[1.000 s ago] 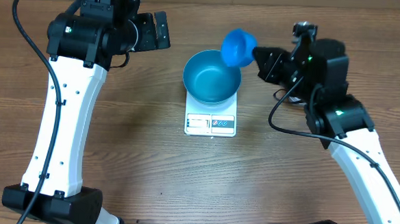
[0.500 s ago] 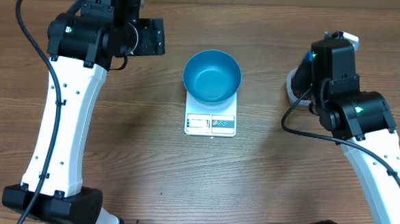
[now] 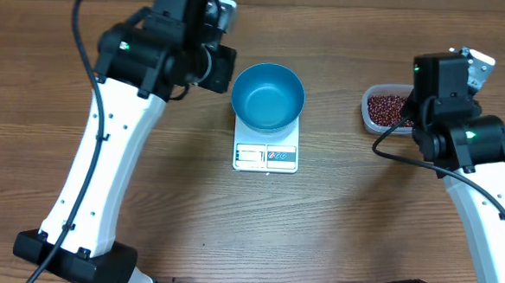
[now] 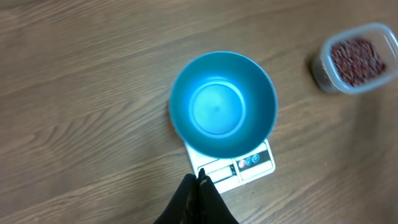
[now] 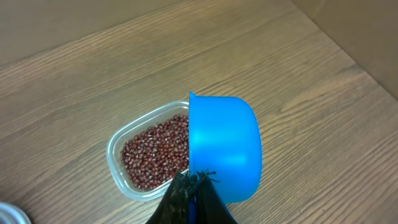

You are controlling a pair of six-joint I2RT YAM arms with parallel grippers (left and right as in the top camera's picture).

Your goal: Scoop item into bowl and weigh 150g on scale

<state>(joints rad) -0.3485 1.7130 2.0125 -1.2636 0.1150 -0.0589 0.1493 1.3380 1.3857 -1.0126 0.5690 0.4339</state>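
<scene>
The blue bowl (image 3: 268,97) stands on the white scale (image 3: 266,156) mid-table, and its smooth inside shows no beans. The dark red-brown beans (image 5: 152,158) lie in a clear tub (image 5: 118,158) at the right. My right gripper (image 5: 196,177) is shut on the handle of a small blue scoop (image 5: 224,146), which hangs on its side above the tub's right end. My left gripper (image 4: 200,179) is shut on nothing, high up beside the bowl's upper left.
The clear tub (image 3: 388,109) sits to the right of the scale, under the right arm. The left arm reaches in beside the bowl's upper left. Bare wooden table surrounds the scale.
The right arm carried the scoop from over the bowl rightward to above the bean tub. The left arm swung in toward the bowl and its gripper went from open to shut.
</scene>
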